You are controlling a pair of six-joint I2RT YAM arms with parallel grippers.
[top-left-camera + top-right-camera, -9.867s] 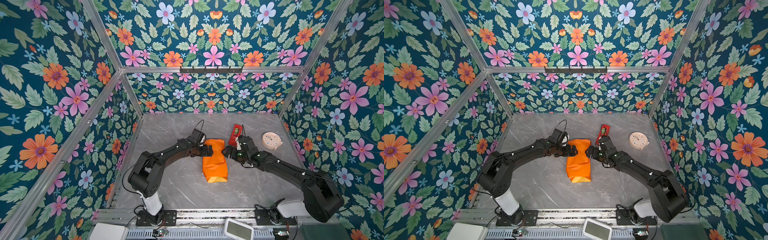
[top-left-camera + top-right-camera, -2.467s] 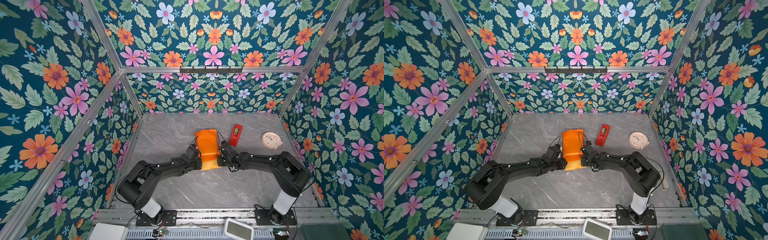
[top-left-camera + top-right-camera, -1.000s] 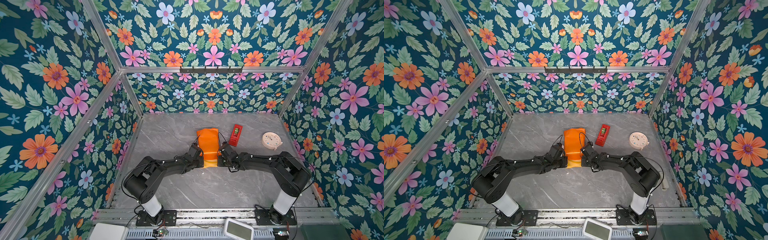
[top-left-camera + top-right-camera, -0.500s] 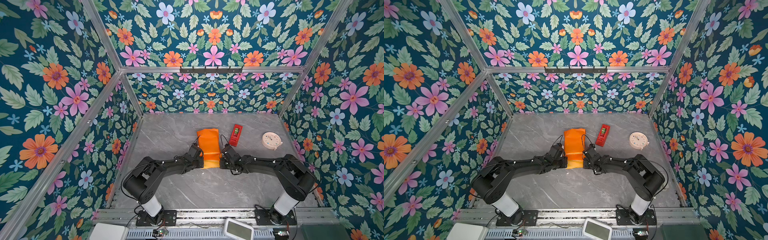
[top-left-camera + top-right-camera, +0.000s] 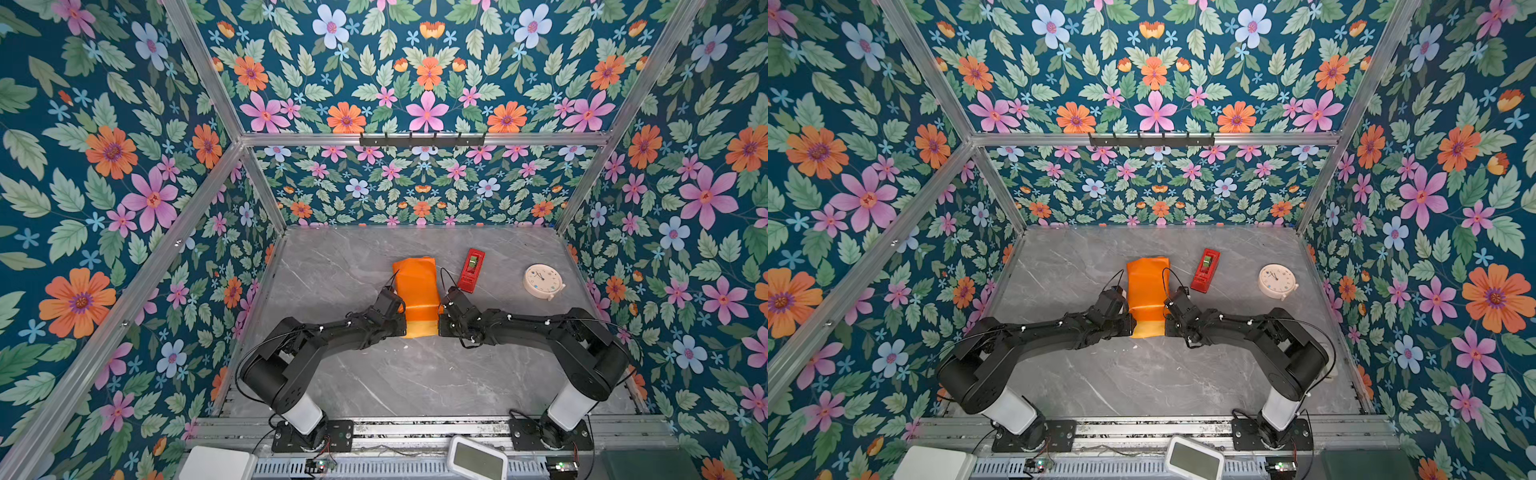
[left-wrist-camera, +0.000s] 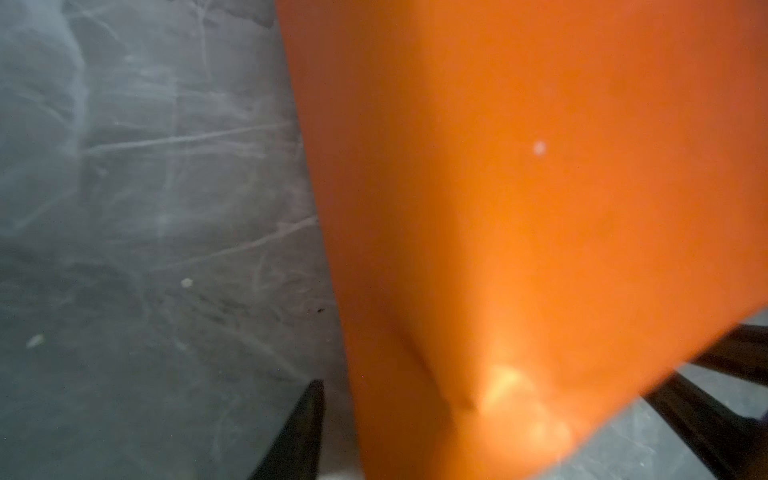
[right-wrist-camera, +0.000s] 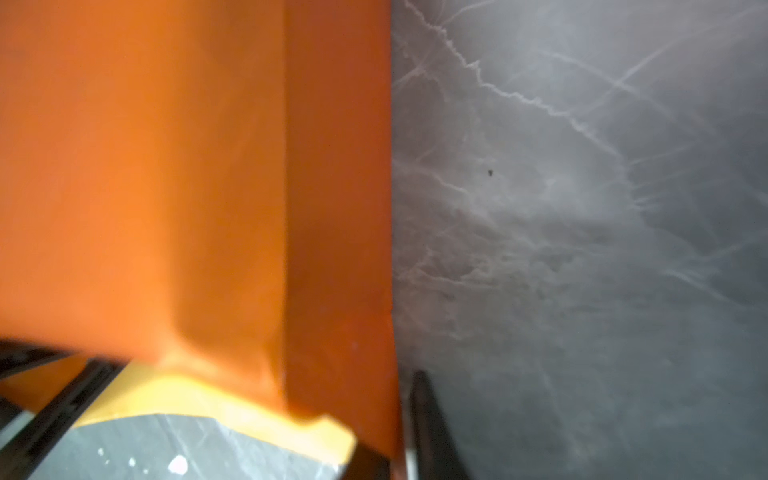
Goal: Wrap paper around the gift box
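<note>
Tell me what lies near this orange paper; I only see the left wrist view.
Observer: A red spirit level lies on the table, right of the paper in both top views, apart from it.
Operator: Anything further out?
Observer: A round clock lies face up further right.
Operator: Is the paper all orange?
Observer: No, a yellow strip shows at its near end.
</note>
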